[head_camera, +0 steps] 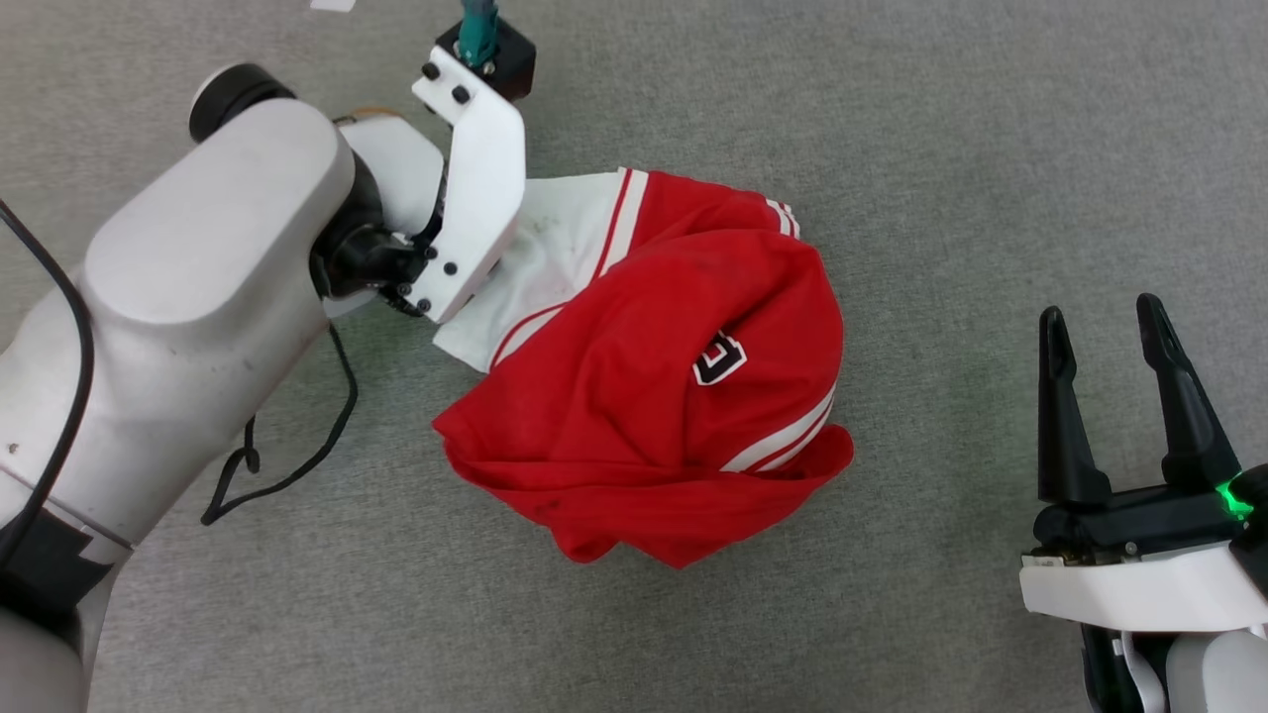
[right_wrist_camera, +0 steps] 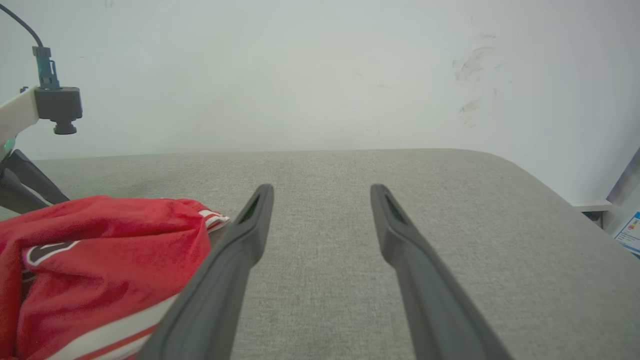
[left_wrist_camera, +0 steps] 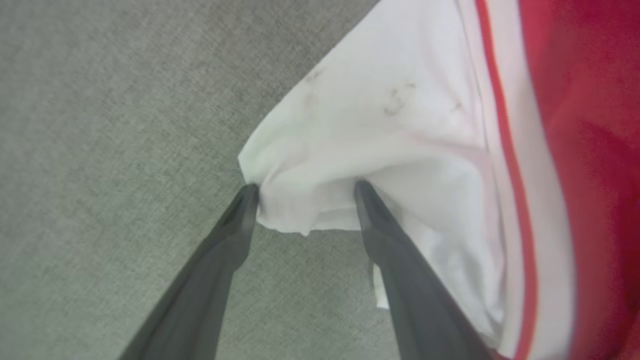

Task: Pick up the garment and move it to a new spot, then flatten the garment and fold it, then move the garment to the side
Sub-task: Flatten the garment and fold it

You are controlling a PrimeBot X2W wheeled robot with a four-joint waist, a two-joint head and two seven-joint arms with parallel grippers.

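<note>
The garment (head_camera: pixel 644 396), a red shirt with white sleeves and striped trim, lies crumpled in a heap on the grey surface, with a scrap of black lettering (head_camera: pixel 718 358) showing. In the head view my left arm reaches down at its upper-left end, the wrist bracket covering the fingers. In the left wrist view my left gripper (left_wrist_camera: pixel 305 192) is open. Its fingertips (left_wrist_camera: pixel 248 197) straddle the bunched corner of the white sleeve (left_wrist_camera: pixel 390 125). My right gripper (head_camera: pixel 1102 312) stands open and empty to the right of the heap, apart from it. Its own view shows the garment (right_wrist_camera: pixel 100 250) at the left of the right gripper (right_wrist_camera: pixel 322 189).
The grey fabric surface (head_camera: pixel 941 149) stretches all around the heap. A pale wall (right_wrist_camera: pixel 320 75) stands behind it and its rounded edge (right_wrist_camera: pixel 550 190) falls away at the right. A black cable (head_camera: pixel 297 465) hangs from my left arm. The left wrist camera (head_camera: pixel 485 50) sticks up.
</note>
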